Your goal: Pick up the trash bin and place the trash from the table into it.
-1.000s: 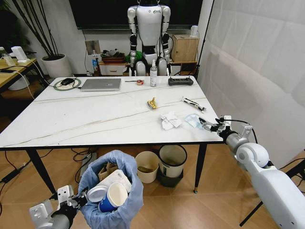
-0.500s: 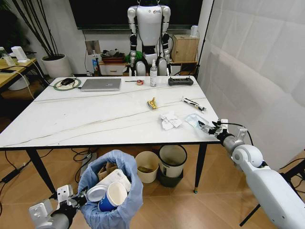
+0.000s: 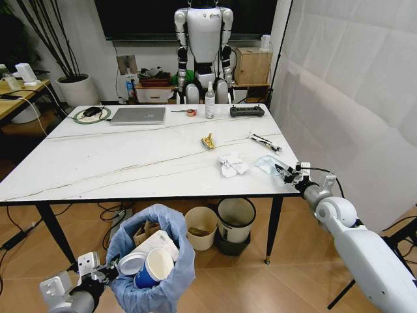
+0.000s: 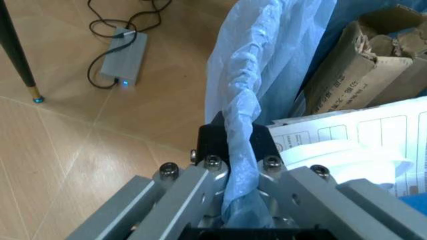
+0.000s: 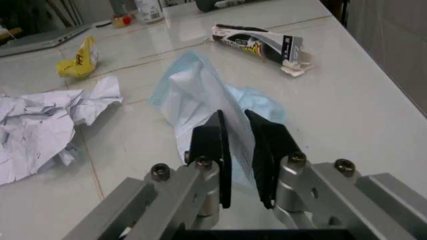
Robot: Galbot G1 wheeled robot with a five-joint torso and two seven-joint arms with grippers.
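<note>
The trash bin [image 3: 153, 261], lined with a crinkly light-blue bag, hangs below the table [image 3: 130, 163] edge, its rim clamped between the fingers of the left gripper [image 4: 230, 145]; cardboard, a white box and a blue cup fill it. On the table, the right gripper [image 5: 237, 137] has its fingers pinched on a pale-blue face mask; crumpled tissues [image 5: 47, 125] lie beside them, a yellow wrapper [image 5: 80, 62] beyond.
</note>
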